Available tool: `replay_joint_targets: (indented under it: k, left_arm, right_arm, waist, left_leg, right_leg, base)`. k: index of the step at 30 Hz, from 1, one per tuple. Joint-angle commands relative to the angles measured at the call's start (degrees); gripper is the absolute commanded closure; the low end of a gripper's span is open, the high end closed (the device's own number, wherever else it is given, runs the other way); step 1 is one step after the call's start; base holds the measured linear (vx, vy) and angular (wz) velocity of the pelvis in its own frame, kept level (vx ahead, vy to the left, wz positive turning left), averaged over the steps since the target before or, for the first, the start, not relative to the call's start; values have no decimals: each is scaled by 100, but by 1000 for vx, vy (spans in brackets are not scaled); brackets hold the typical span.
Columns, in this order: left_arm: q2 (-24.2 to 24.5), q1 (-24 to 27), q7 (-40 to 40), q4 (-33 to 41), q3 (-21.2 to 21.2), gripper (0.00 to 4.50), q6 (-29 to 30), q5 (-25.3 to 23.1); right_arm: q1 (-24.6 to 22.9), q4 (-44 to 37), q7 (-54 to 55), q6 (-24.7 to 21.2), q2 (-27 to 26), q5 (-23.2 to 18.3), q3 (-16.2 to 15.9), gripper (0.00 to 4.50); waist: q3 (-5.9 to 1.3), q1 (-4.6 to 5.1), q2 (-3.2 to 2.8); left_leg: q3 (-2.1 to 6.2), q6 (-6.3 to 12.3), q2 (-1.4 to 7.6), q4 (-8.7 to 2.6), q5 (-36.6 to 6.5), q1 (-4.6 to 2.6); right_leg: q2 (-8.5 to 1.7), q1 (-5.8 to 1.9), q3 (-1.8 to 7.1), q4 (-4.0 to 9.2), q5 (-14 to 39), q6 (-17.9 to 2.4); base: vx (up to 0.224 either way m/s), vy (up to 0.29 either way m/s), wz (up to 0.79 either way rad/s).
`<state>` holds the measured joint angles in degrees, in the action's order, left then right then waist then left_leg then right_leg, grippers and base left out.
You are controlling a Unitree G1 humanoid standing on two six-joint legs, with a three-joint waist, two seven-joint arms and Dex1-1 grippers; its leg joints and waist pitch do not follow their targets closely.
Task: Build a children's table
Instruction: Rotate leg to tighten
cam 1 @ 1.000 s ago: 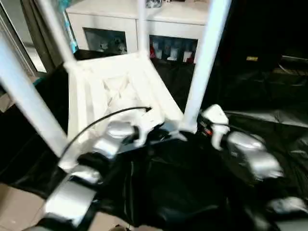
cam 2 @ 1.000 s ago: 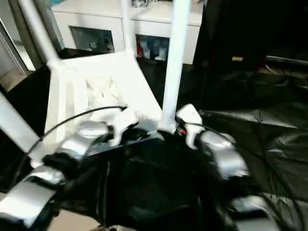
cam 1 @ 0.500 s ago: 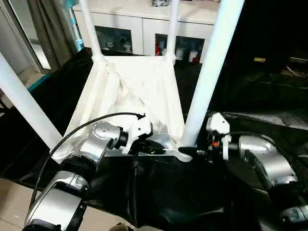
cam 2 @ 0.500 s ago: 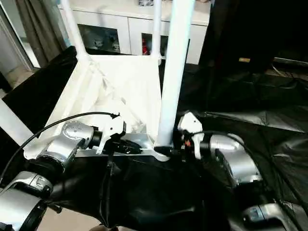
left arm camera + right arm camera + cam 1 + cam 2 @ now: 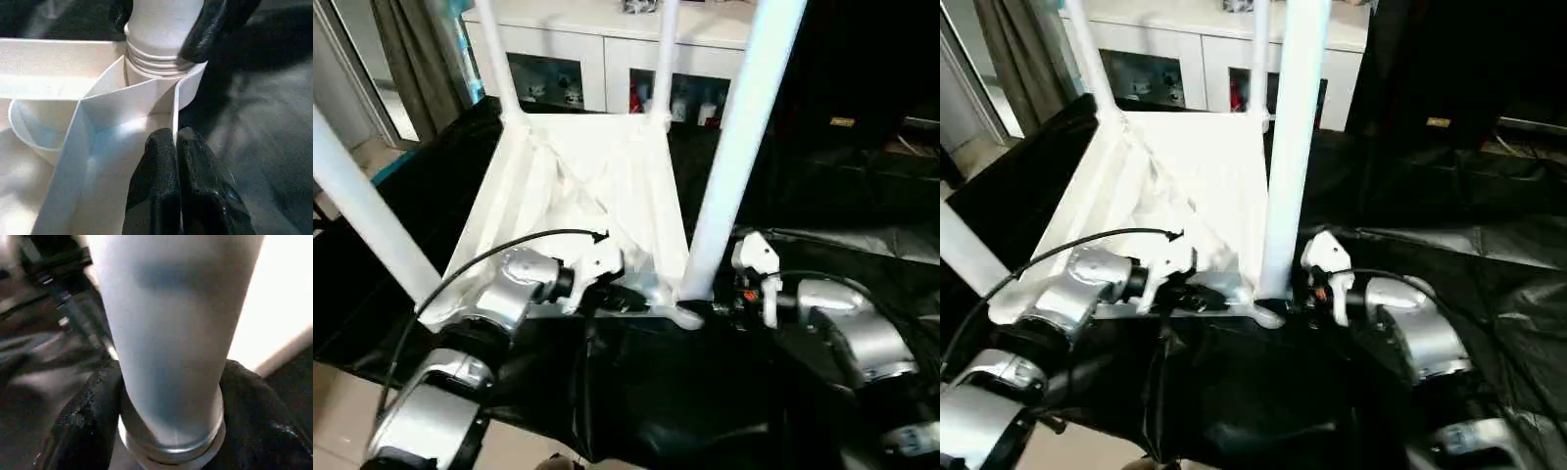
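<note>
The children's table (image 5: 597, 176) lies upside down on a black cloth, its ribbed underside facing up and four white legs standing in the corner sockets. My left gripper (image 5: 617, 294) is shut on the thin near rim of the table top, pinching that wall beside the near right socket (image 5: 175, 139). My right gripper (image 5: 710, 305) reaches in from the right and clasps the base of the near right leg (image 5: 729, 147), one black finger (image 5: 88, 421) on each side just above the leg's threaded collar (image 5: 156, 58).
A white cabinet (image 5: 568, 59) with glass-fronted shelves stands behind the table. The black cloth (image 5: 685, 392) covers the ground around it, wrinkled at the right. A grey curtain (image 5: 411, 59) hangs at the back left. A black cable (image 5: 499, 255) loops over my left forearm.
The camera has shifted and steadied. My right gripper's fingers have closed in on the base of the near right leg. The left gripper keeps its pinch on the rim.
</note>
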<state>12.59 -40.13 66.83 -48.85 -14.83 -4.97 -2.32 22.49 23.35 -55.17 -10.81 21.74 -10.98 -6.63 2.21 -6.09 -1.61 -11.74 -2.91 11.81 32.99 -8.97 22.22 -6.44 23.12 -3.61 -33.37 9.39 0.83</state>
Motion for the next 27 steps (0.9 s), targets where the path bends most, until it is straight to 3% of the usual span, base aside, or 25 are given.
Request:
replay_joint_targets:
  k: [1, 2, 3, 5, 6, 7, 8, 9, 10, 13, 14, 18, 21, 24, 27]
  left_arm:
    - [-328, -225, -751, -174, 164, 450, 96, -8]
    - [-328, -225, -751, -174, 164, 450, 96, -8]
    - [-483, -304, -1156, -291, 186, 450, 139, -72]
    - [-868, -449, -2051, -521, 139, 450, 366, -276]
    - [-904, -462, -2151, -547, 134, 450, 389, -300]
    - [-996, -493, -2362, -604, 133, 450, 437, -338]
    - [-1008, -497, -2386, -611, 133, 450, 442, -342]
    - [-1071, -521, -2511, -659, 139, 450, 455, -358]
    - [-1169, -556, -2726, -711, 143, 450, 484, -389]
    - [-1359, -649, -3223, -837, 186, 450, 493, -464]
    - [-1371, -660, -3243, -855, 194, 450, 487, -473]
    - [-1302, -606, -2977, -754, 166, 450, 396, -457]
    - [-1212, -544, -2715, -654, 145, 450, 315, -412]
    - [-930, -425, -2067, -527, 78, 450, 137, -333]
    - [-835, -386, -1863, -481, 60, 450, 112, -320]
  right_arm:
    - [23, 349, 772, -73, -277, 364, -101, 189]
    - [23, 349, 772, -73, -277, 364, -101, 189]
    - [67, 546, 1251, -139, -464, 455, -40, 189]
    - [212, 1002, 2457, -409, -1031, 535, 166, 190]
    - [225, 1034, 2555, -426, -1084, 546, 177, 191]
    - [273, 1122, 2818, -464, -1217, 588, 198, 191]
    - [279, 1134, 2851, -469, -1234, 593, 200, 191]
    - [322, 1204, 3039, -484, -1327, 628, 218, 191]
    - [424, 1341, 3335, -508, -1487, 654, 252, 191]
    - [714, 1689, 3887, -259, -1846, 817, 245, 191]
    - [756, 1736, 3902, -177, -1888, 840, 235, 135]
    - [820, 1572, 3354, 152, -1878, 802, 89, 92]
    - [787, 1406, 2879, 243, -1711, 780, -47, 66]
    - [673, 1112, 1796, 535, -1163, 714, -241, 66]
    - [623, 1002, 1471, 579, -998, 685, -245, 66]
  waist:
    - [-343, 26, 98]
    - [-331, 55, 118]
    - [-330, 67, 104]
    - [-310, 146, 61]
    - [-310, 171, 78]
    - [-309, 173, 85]
    - [-306, 172, 49]
    - [-285, 193, 67]
    - [-294, 191, 29]
    - [-289, 257, 19]
    - [-289, 266, 22]
    - [-300, 269, 55]
    - [-317, 259, 52]
    - [-330, 235, 69]
    - [-342, 209, 73]
  left_leg:
    - [72, 117, 134, -394, -1610, -130]
    - [74, 44, 118, -400, -1764, -159]
    - [85, 20, 115, -407, -1785, -146]
    - [94, -85, 105, -423, -2018, -182]
    - [121, -143, 98, -438, -2140, -176]
    - [124, -141, 93, -439, -2166, -178]
    - [120, -143, 96, -440, -2202, -192]
    - [124, -125, 80, -441, -2423, -221]
    - [136, -130, 76, -445, -2433, -213]
    - [162, -215, 68, -462, -2627, -222]
    - [167, -212, 70, -464, -2676, -232]
    - [164, -104, 78, -474, -2666, -203]
    - [155, -44, 87, -475, -2509, -168]
    - [123, 71, 90, -446, -2263, -136]
    - [100, 216, 99, -422, -1981, -125]
  right_leg:
    - [-196, -219, 151, 354, 1550, -1221]
    - [-195, -211, 151, 390, 1765, -1156]
    - [-206, -222, 154, 390, 1847, -1125]
    - [-193, -168, 152, 449, 2211, -1020]
    - [-198, -188, 131, 472, 2422, -938]
    - [-192, -195, 125, 485, 2476, -898]
    - [-191, -176, 132, 499, 2494, -877]
    - [-182, -155, 120, 553, 2703, -797]
    - [-190, -167, 119, 550, 2733, -772]
    - [-180, -137, 91, 588, 2922, -668]
    - [-179, -136, 87, 598, 2937, -657]
    - [-180, -143, 104, 585, 2736, -682]
    - [-176, -178, 118, 545, 2399, -773]
    - [-182, -204, 134, 496, 1989, -928]
    - [-189, -229, 142, 463, 1697, -1059]
  base:
    - [0, 0, 0]
    - [0, 0, 0]
    - [0, 0, 0]
    - [0, 0, 0]
    - [0, 0, 0]
    - [0, 0, 0]
    - [0, 0, 0]
    - [0, 0, 0]
    - [0, 0, 0]
    - [0, 0, 0]
    - [0, 0, 0]
    - [0, 0, 0]
    - [0, 0, 0]
    - [0, 0, 0]
    - [0, 0, 0]
